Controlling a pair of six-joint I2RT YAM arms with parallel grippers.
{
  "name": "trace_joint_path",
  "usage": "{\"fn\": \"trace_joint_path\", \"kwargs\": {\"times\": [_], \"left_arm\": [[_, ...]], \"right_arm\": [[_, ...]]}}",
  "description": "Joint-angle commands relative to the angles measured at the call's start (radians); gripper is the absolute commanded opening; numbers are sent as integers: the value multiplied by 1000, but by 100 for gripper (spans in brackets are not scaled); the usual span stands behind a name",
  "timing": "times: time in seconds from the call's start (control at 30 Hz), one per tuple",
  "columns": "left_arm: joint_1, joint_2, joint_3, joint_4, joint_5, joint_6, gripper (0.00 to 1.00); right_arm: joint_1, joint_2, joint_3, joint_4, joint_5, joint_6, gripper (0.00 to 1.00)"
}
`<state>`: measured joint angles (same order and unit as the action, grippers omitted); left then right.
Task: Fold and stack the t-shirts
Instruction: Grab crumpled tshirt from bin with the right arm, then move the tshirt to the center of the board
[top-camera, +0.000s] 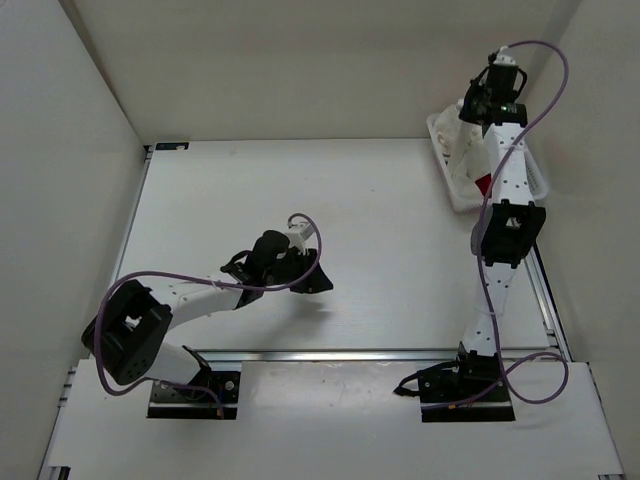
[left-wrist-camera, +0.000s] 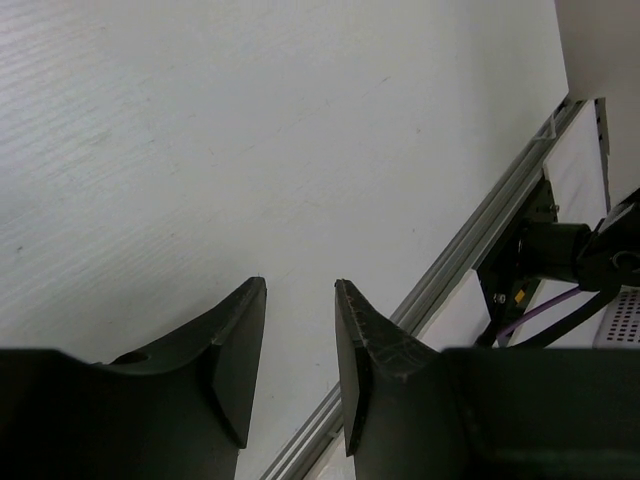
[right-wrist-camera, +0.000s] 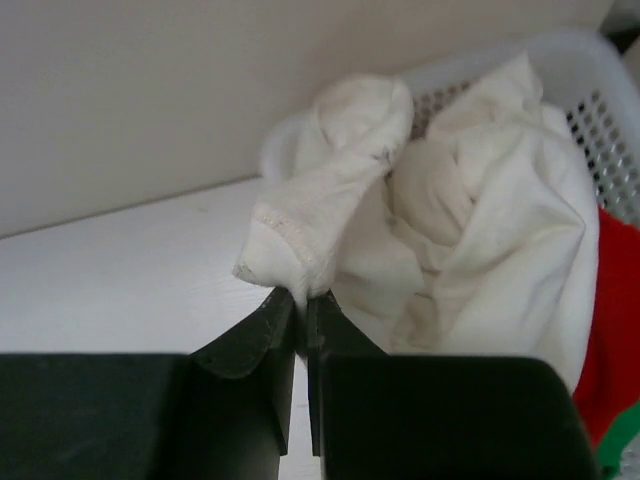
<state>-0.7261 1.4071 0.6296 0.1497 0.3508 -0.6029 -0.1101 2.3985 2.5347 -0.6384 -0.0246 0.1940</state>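
Up close, the right claw (right-wrist-camera: 301, 297) has its two fingers drawn almost together, pinching a rolled fold of the cream-white shirt (right-wrist-camera: 480, 220) at their tips. The pinched fold rises from the tips as a thick twisted rope with a stitched hem showing along it. Behind it the rest of the shirt is a crumpled, creased heap. It fills a white mesh basket (right-wrist-camera: 600, 90) and stays inside the near rim. At the heap's right edge a bright band of the red shirt (right-wrist-camera: 612, 330) shows, and below that only a sliver of the green shirt (right-wrist-camera: 625, 442).

From above, the right arm runs nearly straight from its base to the far right corner of the table (top-camera: 380, 220). There the basket sits close to the back wall (top-camera: 300, 70), and the wrist is bent down over it.

The left claw (left-wrist-camera: 300, 290) is parted with a clear gap between its fingers and grips nothing. It hangs over bare table near the middle. Its arm is folded low, elbow out to the left and forearm reaching inward.
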Motion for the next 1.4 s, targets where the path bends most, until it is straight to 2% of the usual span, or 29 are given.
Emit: {"fn": "trace_joint_path", "kwargs": {"times": [0.0, 0.13, 0.2, 0.27, 0.3, 0.4, 0.47, 0.6, 0.63, 0.7, 0.73, 0.8, 0.9, 0.97, 1.0, 1.1, 1.13, 1.2, 1.23, 1.27, 1.3, 1.33, 1.37], "left_arm": [[56, -63, 42, 1, 50, -17, 45], [135, -111, 27, 10, 76, -60, 45], [204, -149, 27, 2, 94, -78, 46], [255, -184, 15, 1, 100, -101, 46], [289, -210, 2, -4, 97, -109, 47], [382, -275, -20, -34, 93, -132, 47], [439, -319, -42, -29, 91, -149, 47], [595, -419, -96, -53, 97, -156, 50], [600, -425, -94, -74, 94, -159, 51], [581, -433, -96, -84, 68, -143, 52], [568, -427, -123, -76, 57, -143, 51], [533, -433, -160, -62, 25, -149, 53], [521, -431, -209, -81, 1, -109, 52], [490, -428, -211, -146, -59, -68, 53], [450, -441, -211, -183, -90, -51, 54], [398, -450, -209, -237, -145, 0, 56], [349, -454, -200, -274, -183, 15, 58], [253, -464, -182, -366, -239, 55, 60], [225, -467, -180, -383, -287, 69, 60], [176, -476, -180, -410, -309, 74, 61], [141, -476, -183, -435, -346, 81, 62], [125, -471, -185, -446, -349, 86, 64], [107, -453, -191, -459, -349, 89, 65]], "right_arm": [[61, -338, 67, 66, -96, -18, 0], [96, -548, -66, 176, -302, 86, 0], [101, -686, -152, 325, -426, 172, 0], [124, -743, -185, 409, -539, 241, 0], [142, -752, -171, 430, -558, 295, 0], [119, -740, -129, 633, -760, 521, 0], [113, -725, -126, 730, -819, 646, 0], [73, -728, -223, 779, -942, 690, 0], [70, -755, -335, 801, -963, 694, 0], [66, -824, -725, 983, -1005, 723, 0], [70, -888, -849, 1044, -1006, 723, 0], [59, -933, -1234, 1222, -986, 734, 0], [23, -874, -1494, 1325, -985, 725, 0], [10, -784, -1527, 1298, -1000, 697, 0], [-2, -709, -1544, 1348, -1003, 728, 0], [-8, -662, -1535, 1367, -994, 746, 0], [-5, -644, -1472, 1282, -974, 687, 0], [13, -628, -1356, 973, -878, 548, 0], [21, -637, -1273, 900, -845, 501, 0], [42, -644, -1239, 773, -769, 414, 5], [65, -648, -1179, 670, -677, 350, 16], [79, -654, -1139, 642, -638, 307, 30], [82, -670, -1127, 573, -574, 288, 36]]}}
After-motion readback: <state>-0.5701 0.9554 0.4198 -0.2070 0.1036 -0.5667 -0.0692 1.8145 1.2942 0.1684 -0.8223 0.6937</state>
